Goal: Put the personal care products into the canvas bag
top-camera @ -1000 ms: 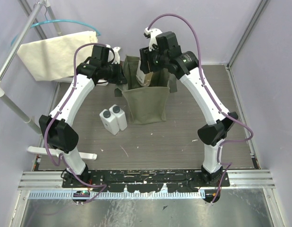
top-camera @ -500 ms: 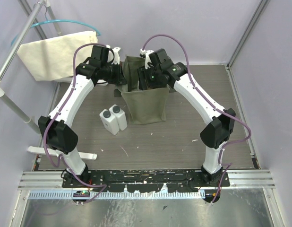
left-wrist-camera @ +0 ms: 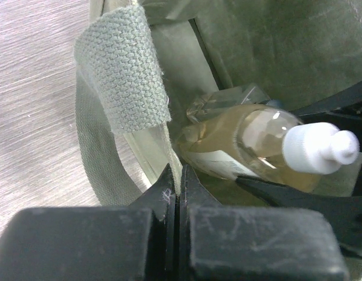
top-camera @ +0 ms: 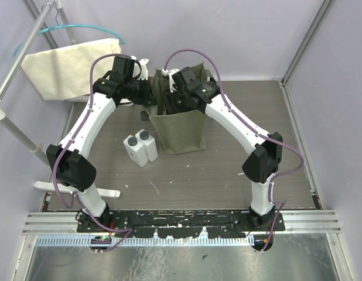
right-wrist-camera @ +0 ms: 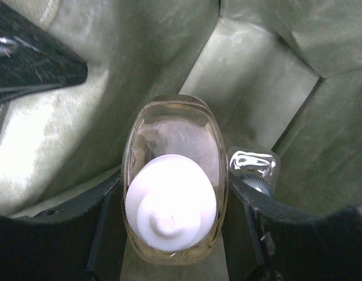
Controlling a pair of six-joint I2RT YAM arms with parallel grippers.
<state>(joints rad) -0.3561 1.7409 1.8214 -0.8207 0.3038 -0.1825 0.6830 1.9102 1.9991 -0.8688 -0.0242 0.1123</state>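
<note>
The olive-green canvas bag [top-camera: 182, 126] stands open at the table's middle back. My left gripper [top-camera: 150, 93] is shut on the bag's left rim [left-wrist-camera: 164, 143], beside a handle [left-wrist-camera: 119, 76]. My right gripper [top-camera: 172, 99] reaches into the bag's mouth, shut on the clear amber bottle with a white cap [right-wrist-camera: 172, 199], which also shows in the left wrist view [left-wrist-camera: 257, 143]. A second clear bottle with a dark cap [right-wrist-camera: 254, 167] lies on the bag's floor. Two white rectangular bottles with dark grey caps [top-camera: 140, 146] stand on the table left of the bag.
A cream cloth on a teal hanger [top-camera: 72, 64] hangs from a rail at the back left. A white bar [top-camera: 75, 190] lies near the left arm's base. Purple walls close in the table at the back and both sides.
My right gripper has moved left and down into the bag's mouth with the white-capped bottle. The left gripper has kept its hold on the rim.
</note>
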